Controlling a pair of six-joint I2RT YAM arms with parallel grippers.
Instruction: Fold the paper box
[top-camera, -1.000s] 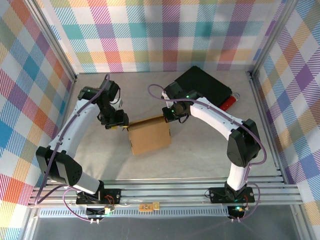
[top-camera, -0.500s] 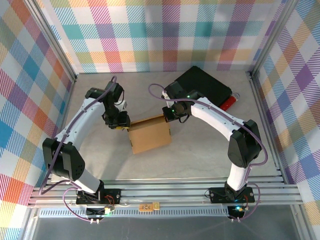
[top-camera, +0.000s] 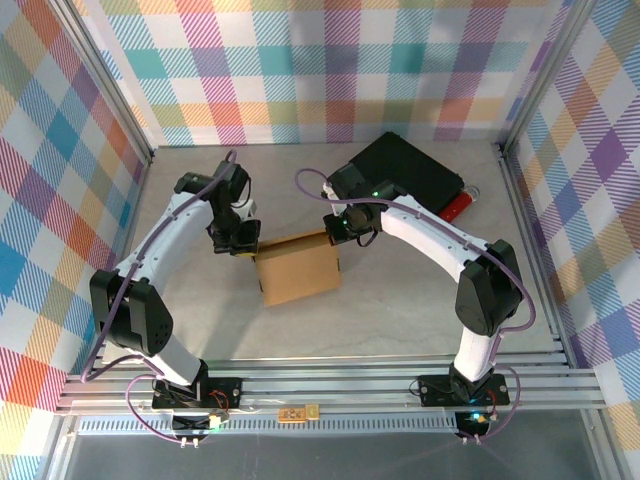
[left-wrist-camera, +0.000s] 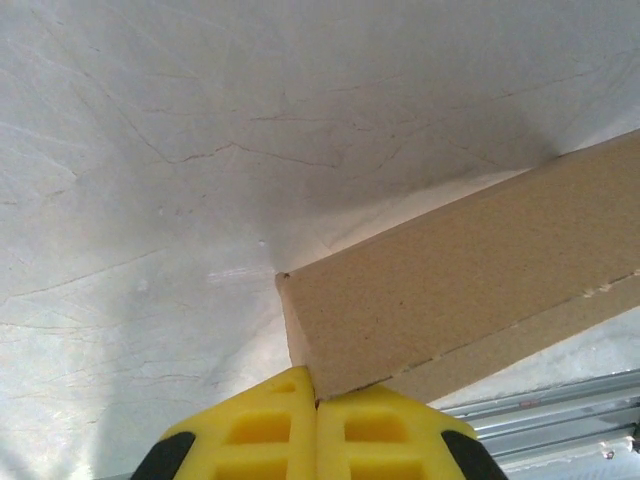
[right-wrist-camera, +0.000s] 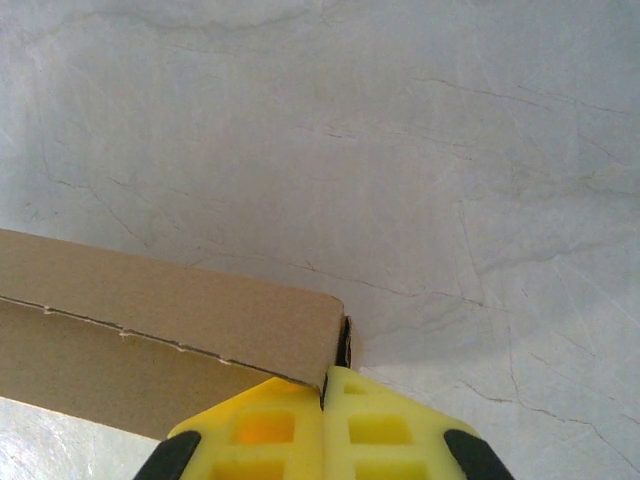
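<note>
Paper box (top-camera: 298, 272) corners between yellow fingers (left-wrist-camera: 270, 430)

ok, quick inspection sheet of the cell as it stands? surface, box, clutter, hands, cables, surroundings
Surface: pale marbled table; no spills or debris seen.
Job's things: paper box, brown cardboard, mid-table between the arms, side wall standing.
Clutter: black case at far right, red item by its edge; both apart from the box.
Hands: left hand shut on the box's far left corner; right hand shut on its far right corner.
Cables: purple cables run along both arms, off the box.
Surroundings: checked fabric walls; aluminium rail along the near edge.
</note>
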